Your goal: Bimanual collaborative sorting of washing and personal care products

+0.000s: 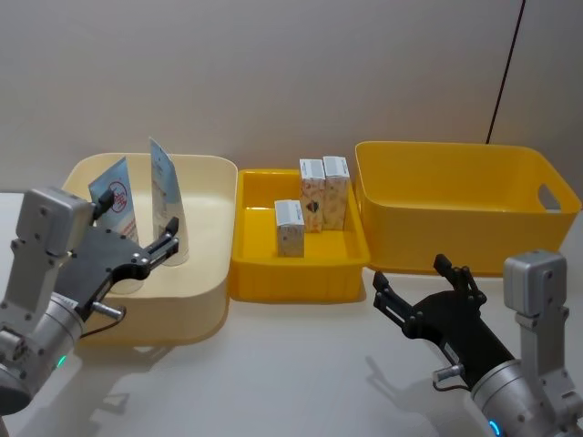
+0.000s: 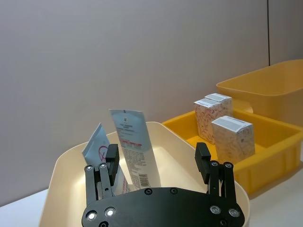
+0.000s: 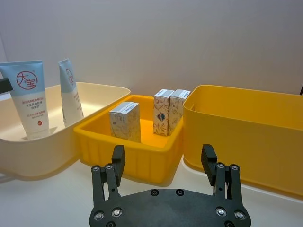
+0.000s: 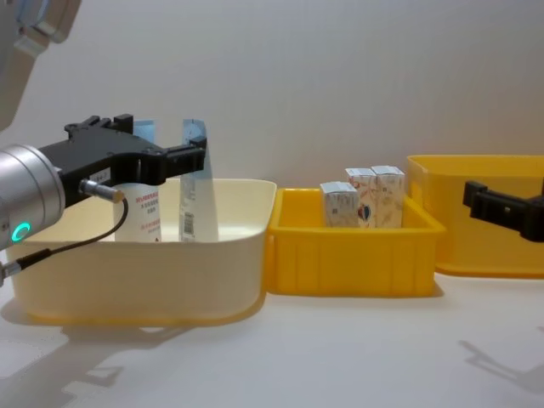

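While the left gripper (image 2: 157, 155) hovers spread over the cream plastic bin (image 1: 205, 314), the slim light-blue-and-white squeeze tube (image 1: 166, 196) stands inside at its 12 o'clock, long axis vertical, nearer this arm. The right gripper (image 3: 163, 153), also spread, sits at 5 o'clock of the 3 white-cream printed cartons (image 1: 312, 191) in the shallow yellow plastic tray (image 1: 291, 289).

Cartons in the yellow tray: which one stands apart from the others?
The front carton, nearest the robot; the two rear cartons stand side by side.

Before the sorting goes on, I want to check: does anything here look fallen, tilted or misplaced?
Nothing stands out. Two light-blue-and-white squeeze tubes stand upright in the cream plastic bin, and three white-cream printed cartons stand upright in the shallow yellow plastic tray.
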